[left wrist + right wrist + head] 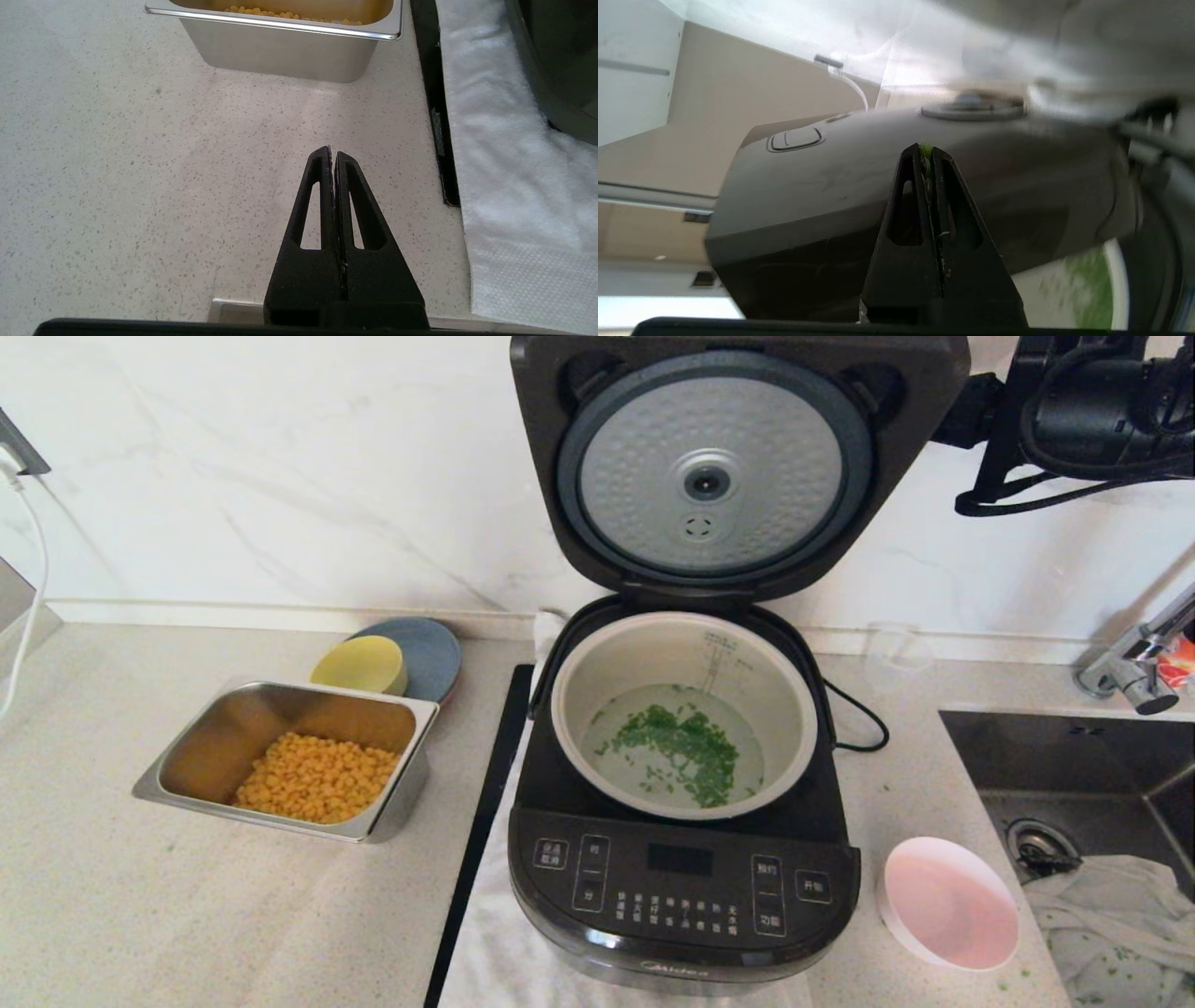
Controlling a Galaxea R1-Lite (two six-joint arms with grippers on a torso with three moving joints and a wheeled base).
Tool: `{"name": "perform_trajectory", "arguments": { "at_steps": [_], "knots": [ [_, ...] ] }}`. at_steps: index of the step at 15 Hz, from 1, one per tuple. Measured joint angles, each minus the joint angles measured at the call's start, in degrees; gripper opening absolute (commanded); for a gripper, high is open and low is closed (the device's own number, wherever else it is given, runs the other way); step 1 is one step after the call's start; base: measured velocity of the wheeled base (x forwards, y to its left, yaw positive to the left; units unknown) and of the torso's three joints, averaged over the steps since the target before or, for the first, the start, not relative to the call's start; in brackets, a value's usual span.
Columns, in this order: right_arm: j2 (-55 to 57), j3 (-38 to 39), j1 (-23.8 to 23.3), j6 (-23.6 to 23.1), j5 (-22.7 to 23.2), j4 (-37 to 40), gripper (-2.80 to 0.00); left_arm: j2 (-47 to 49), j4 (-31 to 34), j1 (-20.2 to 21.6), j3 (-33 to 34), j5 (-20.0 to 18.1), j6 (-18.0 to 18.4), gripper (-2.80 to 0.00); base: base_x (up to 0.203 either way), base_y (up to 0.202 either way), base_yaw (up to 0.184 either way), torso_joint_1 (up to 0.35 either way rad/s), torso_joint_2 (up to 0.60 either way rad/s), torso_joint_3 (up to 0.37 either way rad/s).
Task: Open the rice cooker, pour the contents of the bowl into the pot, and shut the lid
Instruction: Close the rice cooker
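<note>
Large glossy black rounded-square rice cooker (684, 887) at centre of speckled pale stone counter (140, 896), on white cloth (504, 186); front panel with white labels facing forward. Black hinged lid (738, 467) raised fully upright, dimpled silver inner plate facing forward. Round light grey-beige inner pot (684, 714) seated in cooker, holding shallow water and finely chopped bright green herb bits (677, 747) scattered over its bottom. Small round pale pink-white bowl (950, 903) tilted on counter just right of cooker, interior bare.

Right gripper (927, 150): raised behind upright lid at its right edge, pointing at lid's black outer top; jaws pressed together, gripping nothing but a green fleck at tips. Left gripper (330, 151): low over bare counter, fingers closed, nothing between them.

Rectangular steel tray (187, 775) of yellow corn kernels (317, 777) left of cooker. Yellow bowl (359, 665) and blue-grey plate (425, 653) behind tray. Steel sink (1074, 747) at far right.
</note>
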Motion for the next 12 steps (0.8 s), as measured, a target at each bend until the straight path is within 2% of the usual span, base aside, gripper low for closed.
{"name": "perform_trajectory", "arguments": {
  "at_steps": [5, 12],
  "knots": [
    [-4.7, 8.5, 2.2, -0.1, 2.0, 0.5, -2.80, 0.0, 0.0, 0.0, 0.0, 0.0, 0.0, -2.80, 0.000, 0.000, 0.000, 0.000, 0.00, 0.000],
    [-10.9, 24.9, 9.3, -1.0, 1.7, 0.2, -2.80, 0.0, 0.0, 0.0, 0.0, 0.0, 0.0, -2.80, 0.000, 0.000, 0.000, 0.000, 0.00, 0.000]
  ]
}}
